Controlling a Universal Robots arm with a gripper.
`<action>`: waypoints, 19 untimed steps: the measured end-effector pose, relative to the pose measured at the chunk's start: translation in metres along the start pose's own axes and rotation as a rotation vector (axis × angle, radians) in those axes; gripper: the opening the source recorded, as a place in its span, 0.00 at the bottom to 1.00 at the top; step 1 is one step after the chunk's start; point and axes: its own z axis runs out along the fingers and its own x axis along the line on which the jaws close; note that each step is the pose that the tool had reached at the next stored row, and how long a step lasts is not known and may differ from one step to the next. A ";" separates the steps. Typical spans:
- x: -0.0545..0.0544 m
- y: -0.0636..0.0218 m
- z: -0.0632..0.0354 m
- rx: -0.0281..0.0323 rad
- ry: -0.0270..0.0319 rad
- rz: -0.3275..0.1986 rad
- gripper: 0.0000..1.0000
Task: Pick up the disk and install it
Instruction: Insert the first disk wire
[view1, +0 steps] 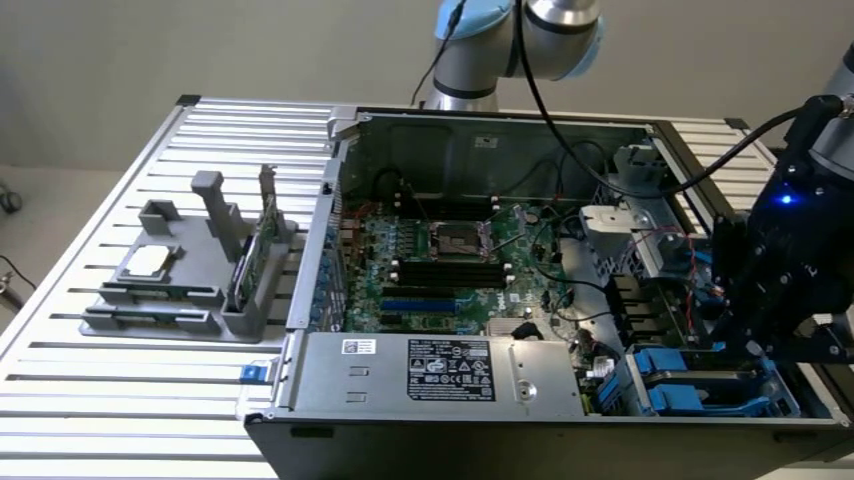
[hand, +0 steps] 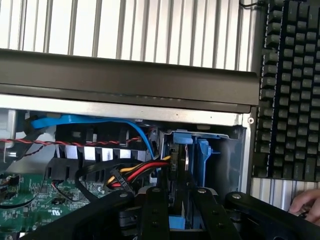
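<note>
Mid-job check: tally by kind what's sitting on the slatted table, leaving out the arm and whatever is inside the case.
Open computer case: 1
Grey parts holder: 1
Square silver chip: 1
Green circuit card: 1
Black keyboard: 1
Total: 5

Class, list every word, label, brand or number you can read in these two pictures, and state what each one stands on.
None can be read.
White label on the power supply: print too small.
Small white sticker beside it: blurred.
Motherboard markings: too small.
Keyboard keys: legends not legible.
</note>
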 end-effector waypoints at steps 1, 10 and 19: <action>0.000 0.0004 -0.0039 0.0000 0.0002 0.000 0.26; -0.002 0.0032 -0.0330 0.0000 0.0000 0.000 0.26; 0.006 -0.0008 -0.0411 -0.0002 0.0001 0.000 0.26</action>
